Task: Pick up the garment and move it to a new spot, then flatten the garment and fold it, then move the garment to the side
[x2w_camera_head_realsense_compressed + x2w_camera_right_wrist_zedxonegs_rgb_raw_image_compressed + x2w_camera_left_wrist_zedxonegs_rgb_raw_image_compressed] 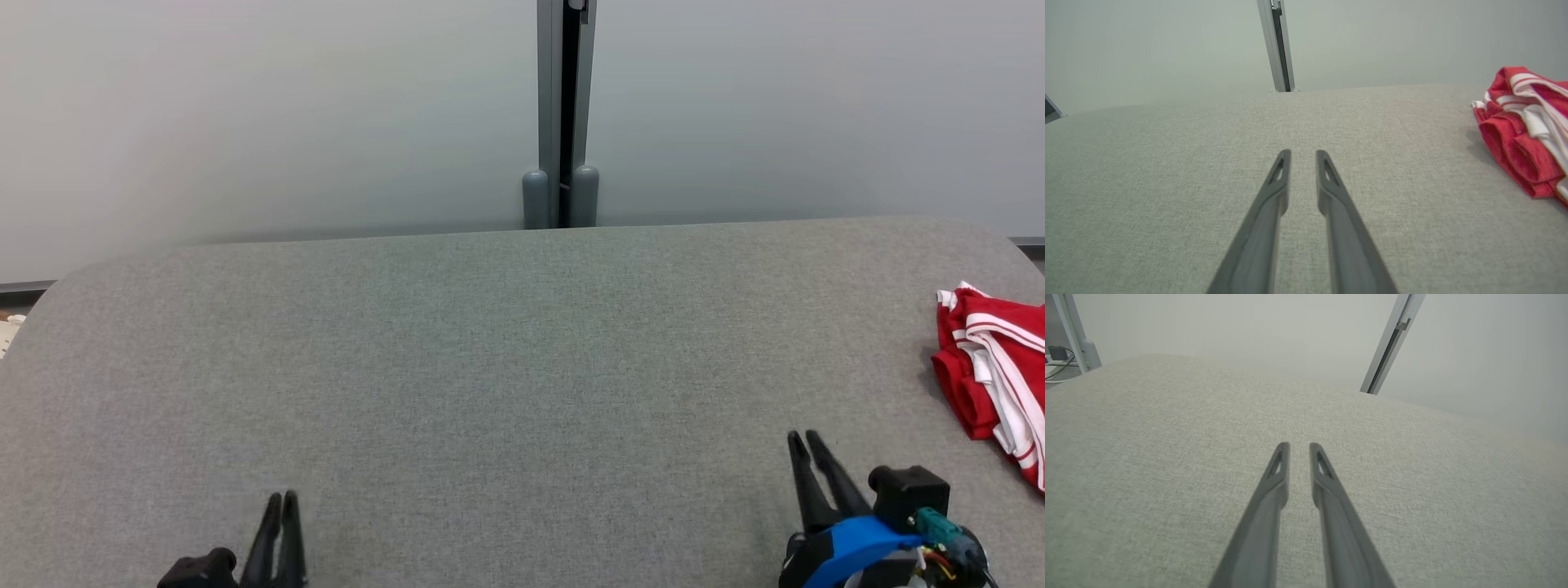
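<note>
Garment (992, 371) folded, red-white | right gripper (802, 438) nearest it, left gripper (282, 496) far off | both barely parted, empty | best: leave it, close and draw back

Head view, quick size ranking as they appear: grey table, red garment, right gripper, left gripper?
1. grey table, by far the largest.
2. red garment and right gripper: look about alike, both cut by the frame edge, so unranked.
3. left gripper, smallest, mostly cut off at the bottom edge.
</note>
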